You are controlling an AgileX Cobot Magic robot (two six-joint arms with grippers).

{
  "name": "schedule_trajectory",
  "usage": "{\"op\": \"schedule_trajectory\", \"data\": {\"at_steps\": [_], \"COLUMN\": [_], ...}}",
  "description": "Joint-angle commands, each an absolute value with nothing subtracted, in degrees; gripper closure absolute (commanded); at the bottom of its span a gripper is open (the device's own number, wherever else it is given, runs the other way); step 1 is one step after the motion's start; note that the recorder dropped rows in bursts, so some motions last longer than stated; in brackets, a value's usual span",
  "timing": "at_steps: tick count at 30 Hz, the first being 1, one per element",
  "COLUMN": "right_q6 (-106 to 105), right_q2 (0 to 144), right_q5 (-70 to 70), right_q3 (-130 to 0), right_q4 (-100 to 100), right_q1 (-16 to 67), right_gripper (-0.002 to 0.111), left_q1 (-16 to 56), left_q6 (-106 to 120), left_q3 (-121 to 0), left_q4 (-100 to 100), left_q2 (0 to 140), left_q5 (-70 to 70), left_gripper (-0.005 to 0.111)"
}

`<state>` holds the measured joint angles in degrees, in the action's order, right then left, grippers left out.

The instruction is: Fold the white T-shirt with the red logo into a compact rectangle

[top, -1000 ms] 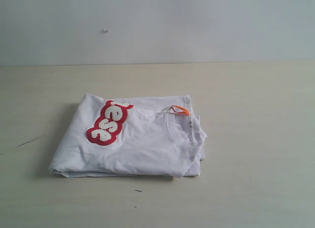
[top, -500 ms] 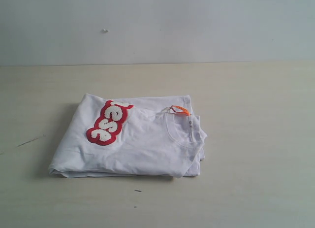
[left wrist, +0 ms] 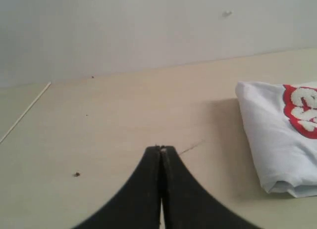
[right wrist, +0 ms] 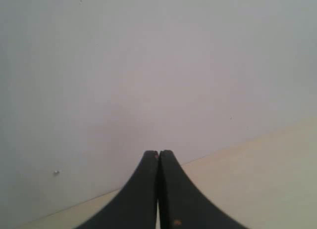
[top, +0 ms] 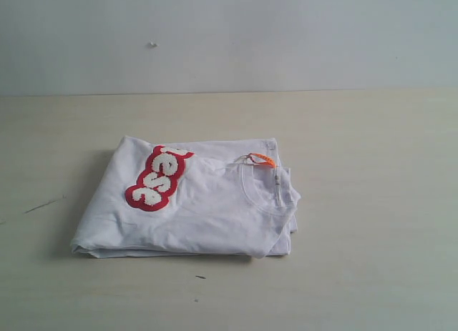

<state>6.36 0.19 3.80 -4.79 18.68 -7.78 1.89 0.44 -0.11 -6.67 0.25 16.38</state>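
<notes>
white t-shirt (top: 193, 213): we see it folded into a rough rectangle, several layers thick. it lies flat on the worktop (top: 372, 224), near the middle and a little toward the left edge, well apart from the far edge where the wall (top: 286, 38) begins.
red logo (top: 159, 178): we find it on the top layer, toward the shirt's far left corner, running aslant. only part of its puffy white lettering shows.
neck: the ribbed collar (top: 266, 196) faces up at the shirt's right end, with an orange tag (top: 262, 159) at its far side.
left gripper (left wrist: 161, 150): we see its black jaws pressed together, tips touching, over bare worktop and apart from the shirt's left end.
right gripper (right wrist: 158, 154): its jaws are likewise closed tip to tip, pointing toward the wall and the worktop's far edge.
marks: we notice a thin dark scratch (top: 43, 204) on the worktop, left of the shirt.
</notes>
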Motion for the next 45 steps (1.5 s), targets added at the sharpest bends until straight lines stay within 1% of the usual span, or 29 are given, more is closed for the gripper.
{"op": "schedule_trajectory", "data": {"at_steps": [1, 12, 45], "right_q6": [6.35, 6.35, 6.35], "right_q2": [0.0, 0.0, 0.0], "right_q5": [3.94, 3.94, 3.94], "right_q3": [-4.49, -4.49, -4.49], "right_q4": [18.87, 18.87, 18.87], "right_q1": [-8.11, -8.11, -8.11], "right_gripper": [0.108, 0.108, 0.108], "left_q1": [1.69, 1.69, 1.69], "left_q6": [0.41, -6.03, -6.11], "left_q3": [0.0, 0.0, 0.0], "left_q4": [-5.62, -5.28, -5.28], "left_q2": [0.0, 0.0, 0.0], "left_q5": [19.67, 20.59, 20.46], "left_gripper": [0.107, 0.107, 0.107]}}
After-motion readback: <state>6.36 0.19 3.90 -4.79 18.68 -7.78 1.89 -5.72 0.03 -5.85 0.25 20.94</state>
